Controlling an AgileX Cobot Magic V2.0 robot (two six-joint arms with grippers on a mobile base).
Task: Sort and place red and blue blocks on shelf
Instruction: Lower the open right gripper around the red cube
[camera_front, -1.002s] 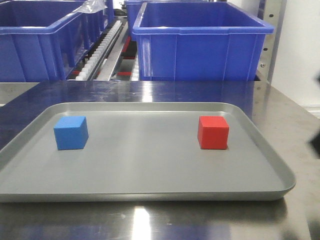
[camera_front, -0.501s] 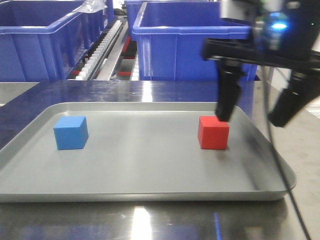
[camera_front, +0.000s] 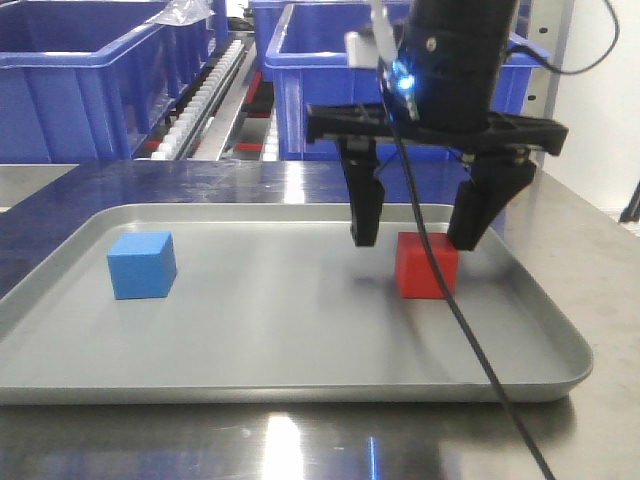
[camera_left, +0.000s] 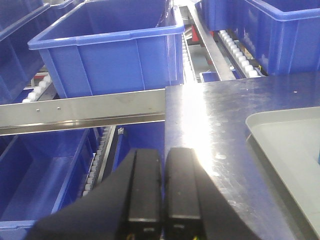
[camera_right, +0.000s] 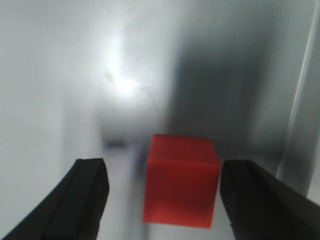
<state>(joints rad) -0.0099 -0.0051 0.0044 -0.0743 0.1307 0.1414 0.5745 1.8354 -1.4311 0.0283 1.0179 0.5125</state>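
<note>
Red block (camera_front: 427, 266) was set on the tray (camera_front: 300, 385) near its right rim, one upper corner hidden in the front view behind the right jaws. Those jaws, further right half a second earlier, were spread wide around it, empty, a gap on the left side only. The blue block (camera_front: 141, 265) was unmoved, well apart. The left jaws were pressed shut, empty, near the shelf (camera_left: 80, 111) rail.

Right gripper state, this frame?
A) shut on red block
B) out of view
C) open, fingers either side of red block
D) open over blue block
C: the right gripper is open, with one finger on each side of the red block, which sits on the tray and is not yet gripped.
</note>
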